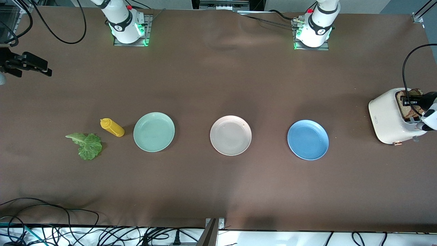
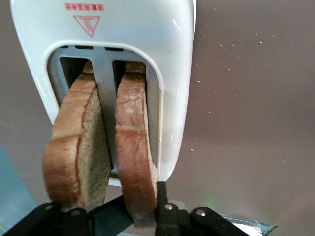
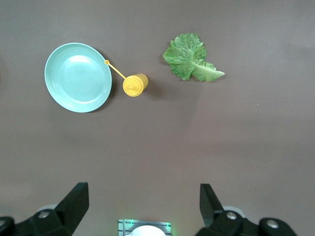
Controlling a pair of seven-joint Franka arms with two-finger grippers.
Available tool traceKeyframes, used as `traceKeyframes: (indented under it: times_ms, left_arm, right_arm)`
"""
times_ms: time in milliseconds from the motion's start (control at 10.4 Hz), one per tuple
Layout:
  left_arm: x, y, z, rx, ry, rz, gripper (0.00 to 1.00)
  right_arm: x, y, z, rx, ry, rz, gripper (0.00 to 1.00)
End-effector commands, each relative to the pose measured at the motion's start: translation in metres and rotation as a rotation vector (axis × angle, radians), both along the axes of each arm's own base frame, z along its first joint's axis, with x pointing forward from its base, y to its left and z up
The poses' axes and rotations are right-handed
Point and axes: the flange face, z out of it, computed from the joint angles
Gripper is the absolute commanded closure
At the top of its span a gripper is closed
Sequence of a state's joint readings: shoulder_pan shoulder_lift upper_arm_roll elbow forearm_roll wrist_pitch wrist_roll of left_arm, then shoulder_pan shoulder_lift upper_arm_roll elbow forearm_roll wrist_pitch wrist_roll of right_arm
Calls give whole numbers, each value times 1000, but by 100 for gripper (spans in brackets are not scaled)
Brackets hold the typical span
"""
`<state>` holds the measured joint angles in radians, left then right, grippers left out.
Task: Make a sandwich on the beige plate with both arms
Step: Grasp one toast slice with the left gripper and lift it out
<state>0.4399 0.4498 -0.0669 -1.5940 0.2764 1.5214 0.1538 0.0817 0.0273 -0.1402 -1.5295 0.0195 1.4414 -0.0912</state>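
Two brown bread slices stand in the slots of a white toaster [image 1: 387,118] at the left arm's end of the table. My left gripper [image 1: 408,101] is over the toaster, shut on the top edge of one slice [image 2: 134,142]. One finger [image 2: 163,196] presses its crust; the other slice [image 2: 74,147] stands free beside it. The beige plate [image 1: 230,135] lies bare mid-table. A green lettuce leaf [image 1: 86,145] lies toward the right arm's end. My right gripper [image 1: 32,65] hangs open over that end of the table, with nothing between its fingers [image 3: 74,201].
A mint green plate [image 1: 154,131] and a blue plate [image 1: 308,139] flank the beige one. A yellow squeeze bottle [image 1: 112,127] lies on its side between the lettuce and the mint plate. Cables run along the table's front edge.
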Motion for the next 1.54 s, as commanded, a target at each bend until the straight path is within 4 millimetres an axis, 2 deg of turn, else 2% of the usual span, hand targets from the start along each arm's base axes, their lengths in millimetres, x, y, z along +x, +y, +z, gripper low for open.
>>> traceKeyframes:
  times_ms: [0,386,578,867,1060,1253,1446]
  left_arm:
    - [1,2,0,10,28,-34,100]
    - [8,-1,24,36,26,-49,100]
    - [12,-1,53,32,26,-49,100]
    - [18,-11,81,34,22,-57,100]
    - [29,-34,102,26,3,-73,100]
    - [38,-72,116,-4,3,-82,100]
    - [45,-91,126,-94,-65,33,100]
  right_arm:
    - [-4,0,8,-15,2,10,0]
    - [-4,1,7,-15,8,12,0]
    - [-4,0,8,-15,5,10,0]
    - [-4,0,7,-15,8,10,0]
    - [-4,0,8,-14,7,10,0]
    - [-5,-1,7,-14,8,9,0]
    - [-4,0,7,-20,8,11,0]
